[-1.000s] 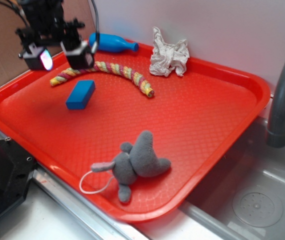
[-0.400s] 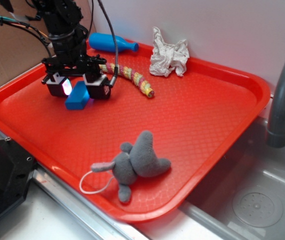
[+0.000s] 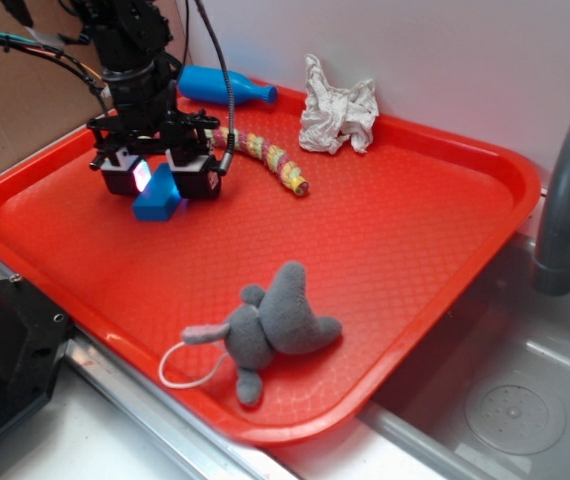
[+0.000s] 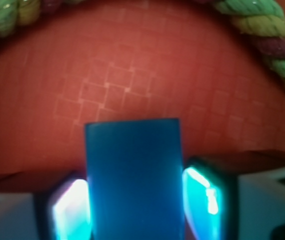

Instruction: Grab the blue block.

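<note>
While its glossy pads press both flat sides, the pincer (image 3: 158, 178) clamps the smooth, sharp-edged blue block (image 4: 135, 180) on the waffle-textured red tray (image 3: 405, 230)

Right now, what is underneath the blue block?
The blue block sits between the gripper pads on the red tray. Tray mesh shows around it; the surface directly beneath is covered by the block.

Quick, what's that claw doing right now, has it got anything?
Claw: closed on the blue block, one finger on each side of it, down on the red tray.
</note>
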